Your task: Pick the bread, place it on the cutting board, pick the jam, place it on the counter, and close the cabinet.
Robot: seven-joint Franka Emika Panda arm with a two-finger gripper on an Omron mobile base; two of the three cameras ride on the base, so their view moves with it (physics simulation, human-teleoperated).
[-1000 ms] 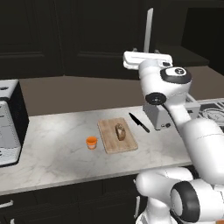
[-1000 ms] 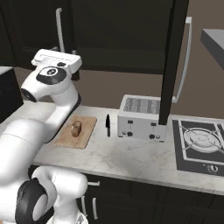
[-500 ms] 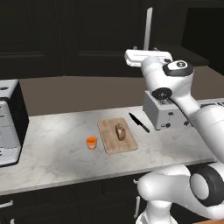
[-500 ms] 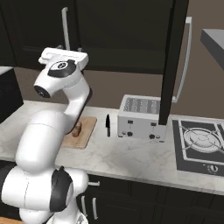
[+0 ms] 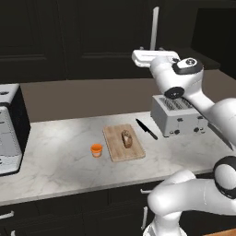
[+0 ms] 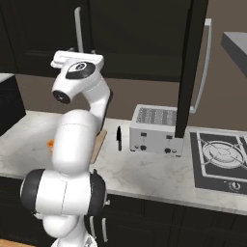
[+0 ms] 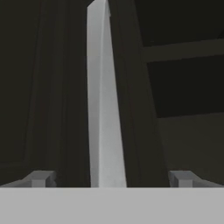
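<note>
The bread (image 5: 126, 138) lies on the cutting board (image 5: 115, 150), and the jam (image 5: 96, 150) stands on the counter (image 5: 60, 166) just left of the board. My gripper (image 7: 111, 179) is raised high in front of the dark cabinet (image 5: 92, 37), well above the board. It is open, its fingertips (image 7: 41, 178) wide to either side of a long silver bar handle (image 7: 103, 109) with nothing gripped. From the right, one cabinet door (image 6: 190, 72) stands open, seen edge-on. My hand (image 5: 143, 56) sits just below the handle (image 5: 154, 27).
A black knife (image 5: 146, 129) lies between the board and the silver toaster (image 5: 179, 117). A coffee machine (image 5: 9, 129) stands at the counter's left end. A stove (image 6: 219, 161) lies at the right, under the open door.
The arm's elbow and upper links have swung to the right, while the hand stayed high by the cabinet handle and rose slightly. Bread, jam and board have not moved.
</note>
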